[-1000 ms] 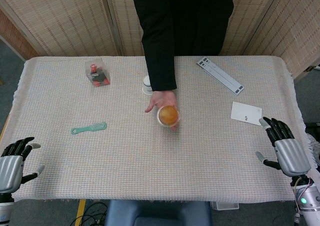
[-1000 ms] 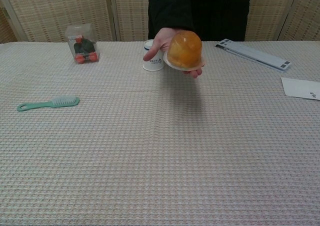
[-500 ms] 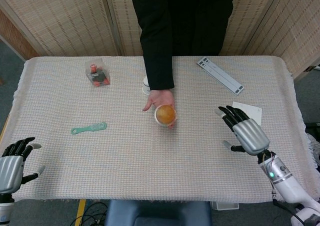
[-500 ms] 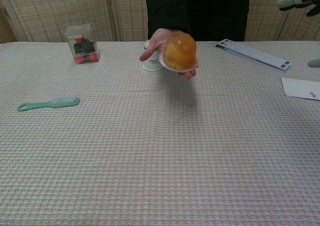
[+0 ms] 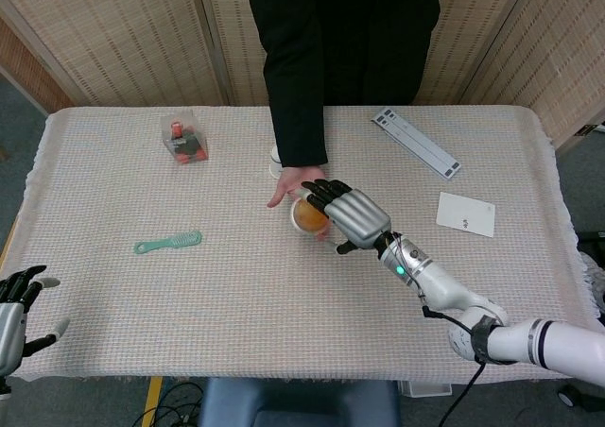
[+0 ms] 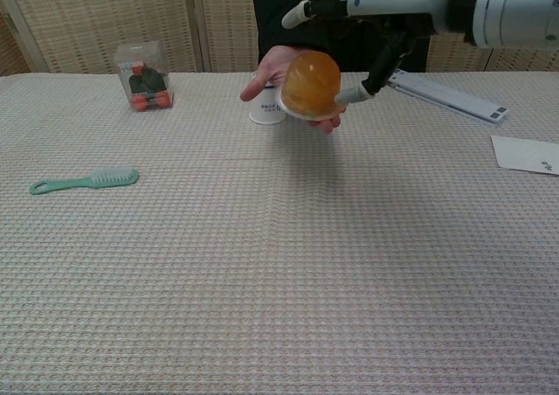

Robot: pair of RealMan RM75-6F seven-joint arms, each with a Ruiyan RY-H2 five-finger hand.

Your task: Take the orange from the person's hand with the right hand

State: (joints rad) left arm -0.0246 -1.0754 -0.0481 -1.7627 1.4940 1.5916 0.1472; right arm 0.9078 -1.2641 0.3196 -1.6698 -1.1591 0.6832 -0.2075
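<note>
The right hand [image 5: 348, 214] has swung in from the desk edge and now hovers over the orange [image 6: 309, 83], fingers wide, holding nothing; the grasp comes next.

Head looks down, chest level; both share table [image 5: 189, 295].

Orange [image 6: 309, 84]: round, glossy amber-orange, sitting in a shallow white cup on the person's hand [image 6: 278, 70], held up off the table. It's just under and left of the right hand [image 5: 350, 215], whose spread fingers [image 5: 319, 193] reach over its top.
</note>
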